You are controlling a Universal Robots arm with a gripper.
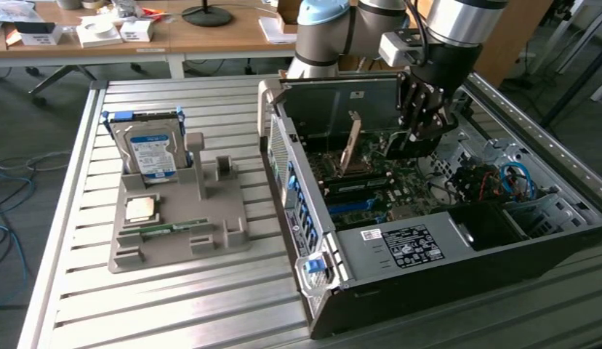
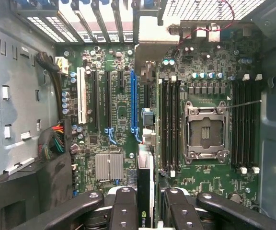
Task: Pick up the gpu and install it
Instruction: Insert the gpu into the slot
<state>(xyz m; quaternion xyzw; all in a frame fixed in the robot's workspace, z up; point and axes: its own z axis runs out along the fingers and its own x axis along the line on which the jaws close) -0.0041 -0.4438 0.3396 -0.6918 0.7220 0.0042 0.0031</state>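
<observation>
My gripper (image 1: 420, 125) hangs inside the open computer case (image 1: 427, 243), shut on the top edge of the gpu (image 1: 379, 149). The card stands on edge over the motherboard, its pale beige bracket strip (image 1: 353, 142) pointing toward the case's rear wall. In the wrist view the gpu (image 2: 145, 158) is seen edge-on between the two black fingers (image 2: 123, 201). It runs lengthwise just beside the long blue slot (image 2: 133, 100) on the green motherboard (image 2: 114, 110). Whether its lower edge touches the slot I cannot tell.
On the slatted metal table, a grey holder tray (image 1: 185, 233) at the exterior view's left carries a blue-labelled hard drive (image 1: 150, 153), a chip (image 1: 141, 209) and a green RAM stick (image 1: 170, 227). Case walls, cables (image 2: 56, 136) and the processor socket (image 2: 205, 132) surround the card.
</observation>
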